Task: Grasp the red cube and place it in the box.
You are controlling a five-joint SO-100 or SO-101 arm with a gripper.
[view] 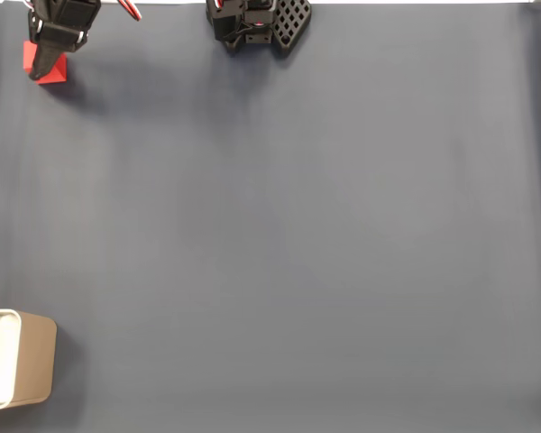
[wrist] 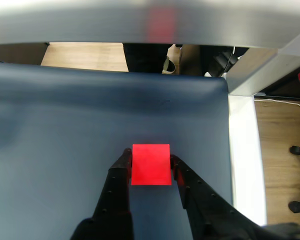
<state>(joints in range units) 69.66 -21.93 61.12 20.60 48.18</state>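
So the red cube (view: 52,70) is way up in the upper left of the fixed view, sitting on the dark blue mat (view: 298,234), and the gripper (view: 43,65) is right on top of it, covering part of it. The box (view: 36,365) is down in the lower left corner of that same view, half cut off by the edge, well apart from the cube.

The wrist view tells you more. The cube (wrist: 151,165) sits lower middle of the frame with the gripper (wrist: 151,167) straddling it, one black finger (wrist: 121,172) hugging its left side and the other on its right. Both look like they're touching or as good as touching the side faces, but honestly I can't tell if it's actually clamped down yet or just closing in. The cube looks flat on the mat, not lifted.

Handling-wise, my guess is this thing is easy mode: small, solid-looking, stiff, probably light, and the matte faces shouldn't be slippery. Nothing fragile about it. Two opposite flat sides are the place to grab, squarely in the middle, which is pretty much where the fingers are lined up. The main risk I see is a corner pinch twisting it out if the fingers land off-centre.
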